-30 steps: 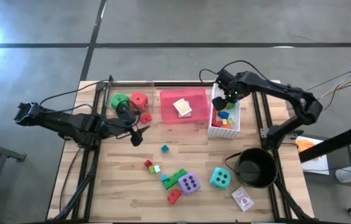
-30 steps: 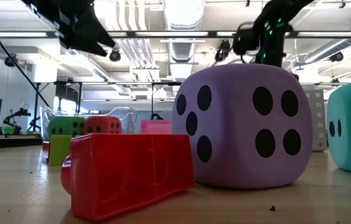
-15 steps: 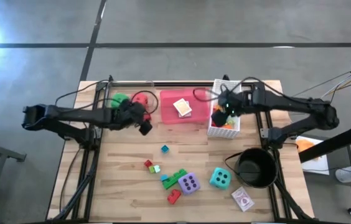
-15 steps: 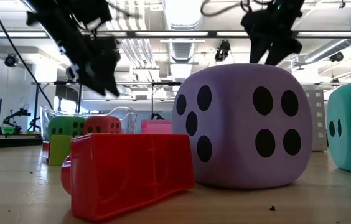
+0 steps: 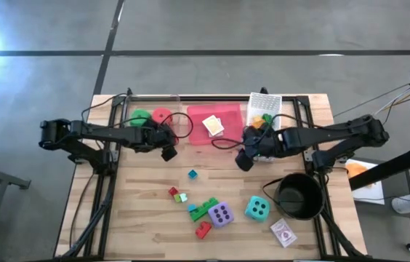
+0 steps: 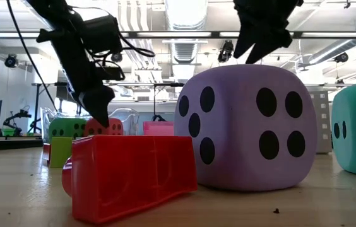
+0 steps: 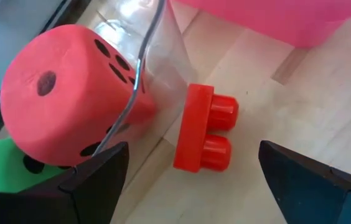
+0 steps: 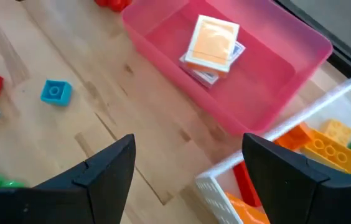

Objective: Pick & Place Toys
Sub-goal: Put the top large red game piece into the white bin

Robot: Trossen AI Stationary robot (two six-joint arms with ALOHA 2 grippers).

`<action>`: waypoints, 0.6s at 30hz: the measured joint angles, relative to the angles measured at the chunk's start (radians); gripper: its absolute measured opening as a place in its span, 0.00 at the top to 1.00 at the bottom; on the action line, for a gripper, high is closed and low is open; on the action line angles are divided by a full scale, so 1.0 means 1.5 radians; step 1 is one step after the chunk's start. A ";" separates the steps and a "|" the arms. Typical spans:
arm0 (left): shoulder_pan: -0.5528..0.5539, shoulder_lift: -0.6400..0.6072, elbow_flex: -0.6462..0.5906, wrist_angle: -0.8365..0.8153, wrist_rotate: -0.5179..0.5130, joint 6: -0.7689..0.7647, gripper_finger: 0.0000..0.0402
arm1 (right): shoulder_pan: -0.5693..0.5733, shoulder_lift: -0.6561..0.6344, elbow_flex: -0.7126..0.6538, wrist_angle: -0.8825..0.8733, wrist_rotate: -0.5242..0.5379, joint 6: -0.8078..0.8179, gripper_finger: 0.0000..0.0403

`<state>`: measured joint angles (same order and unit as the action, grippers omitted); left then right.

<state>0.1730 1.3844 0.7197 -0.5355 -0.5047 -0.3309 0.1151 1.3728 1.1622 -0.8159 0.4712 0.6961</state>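
- Two arms reach over the wooden table (image 5: pixel 139 189), one from each side.
- Left tool (image 5: pixel 167 151) hangs low by the clear bin (image 7: pixel 157 68), fingers spread, nothing between them; a red two-stud brick (image 7: pixel 203 129) lies on the table straight ahead of it, just outside the bin wall.
- Right tool (image 5: pixel 243 159) sits above bare table just in front of the white mesh basket (image 5: pixel 264 102), fingers spread, holding nothing.
- Black round pot (image 5: pixel 297 196) stands at the right front of the table.
- Pink tray (image 5: pixel 198 131) sits mid-back between clear bin and basket, with card packs (image 5: pixel 214 126) stacked in it.
- Red die (image 5: pixel 161 116) and green die (image 5: pixel 140 117) sit side by side in the clear bin.
- Purple die (image 5: pixel 221 214) and teal die (image 5: pixel 256 208) stand near each other on the front of the table, left of the pot.
- One more card pack (image 5: pixel 283 233) lies at the front edge, just beside the pot.
- Basket holds orange, yellow, green and red bricks (image 8: pixel 325 146).
- Loose bricks on the table: blue one (image 5: pixel 192 174) alone mid-table, red, green and pale mint cluster, long green one (image 5: pixel 203 209) touching the purple die, red one (image 5: pixel 203 230) in front of it.
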 joint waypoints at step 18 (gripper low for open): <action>0.017 0.052 0.000 0.027 -0.008 -0.009 0.47 | 0.002 0.042 0.042 0.008 -0.001 -0.013 0.28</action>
<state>0.1979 1.4617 0.7193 -0.4949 -0.5168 -0.3445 0.1177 1.4351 1.2258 -0.8036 0.4702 0.6768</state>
